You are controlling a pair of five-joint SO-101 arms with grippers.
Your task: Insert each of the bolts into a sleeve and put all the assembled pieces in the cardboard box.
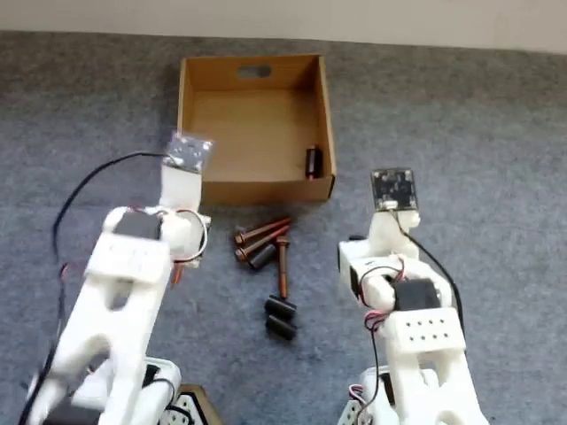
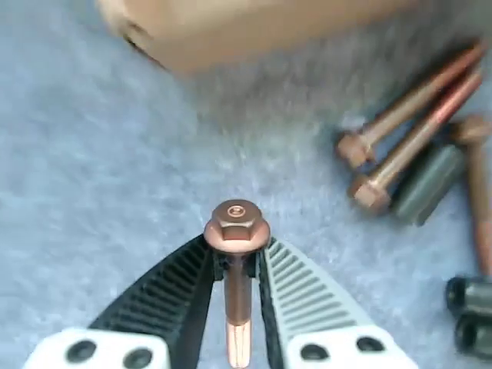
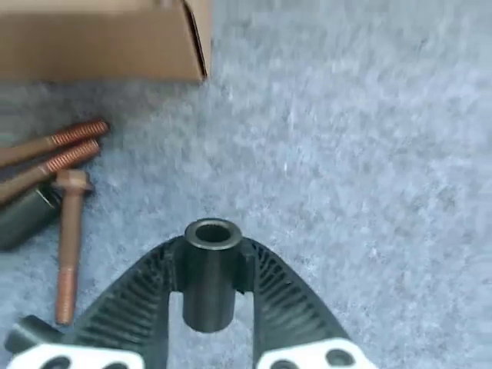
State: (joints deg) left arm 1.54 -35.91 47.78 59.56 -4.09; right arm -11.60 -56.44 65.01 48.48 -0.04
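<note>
Left gripper [image 2: 238,250] clamped on a bolt [image 2: 237,225], right gripper [image 3: 211,250] clamped on a sleeve [image 3: 209,292], both over the desk [image 1: 496,133]. Between them: two loose sleeves [image 1: 281,308] near, three bolts [image 1: 262,229] and one sleeve [image 1: 262,257] beyond. Far: cardboard box [image 1: 252,188], dark piece [image 1: 314,162] at its right wall.

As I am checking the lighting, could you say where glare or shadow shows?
Left wrist view: the held bolt glints on head and shank; right wrist view: the held sleeve has a dull sheen on its rim; high view: even light, faint shadows.
</note>
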